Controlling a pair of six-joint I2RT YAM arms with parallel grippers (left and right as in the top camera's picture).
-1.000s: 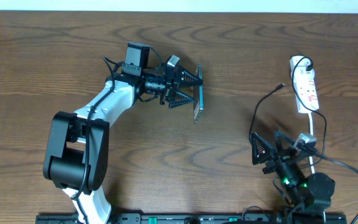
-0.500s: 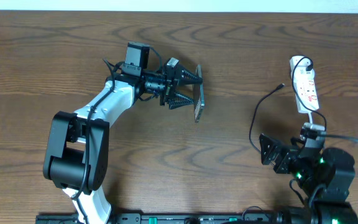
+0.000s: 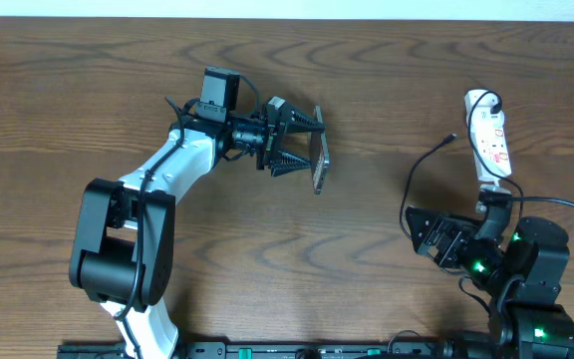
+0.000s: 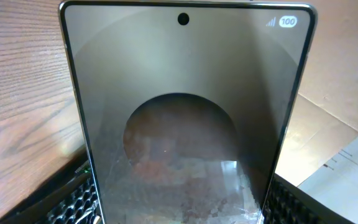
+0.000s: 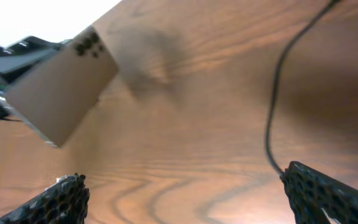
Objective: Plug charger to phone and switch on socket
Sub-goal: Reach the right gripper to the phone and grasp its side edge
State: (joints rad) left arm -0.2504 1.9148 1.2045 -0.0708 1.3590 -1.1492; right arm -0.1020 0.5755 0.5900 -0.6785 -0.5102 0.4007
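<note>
Shifted since one second ago: the right arm's base has turned and its right claw sits a little higher above the bench; the left arm and its load have barely changed, with only a slight tilt. Item, left arm: white and black, reaching across the wooden bench from the near left. Item, left claw: clenched on the phone, one finger on each long side, and holding it on edge above the bench; from overhead the phone shows almost edge-on. In the left wrist view the phone fills the picture with its dark screen towards the camera, a small round lens hole at the top and a pale badge in the upper corner. Item, charger: a thin black cable curving over the bench, its connector tip lying free, well apart from the phone, its black plug at the far end of the socket. Item, right claw: released, jaws spread wide, empty, near the cable's lower bend. Item, socket: a white strip lying far right on the bench.
</note>
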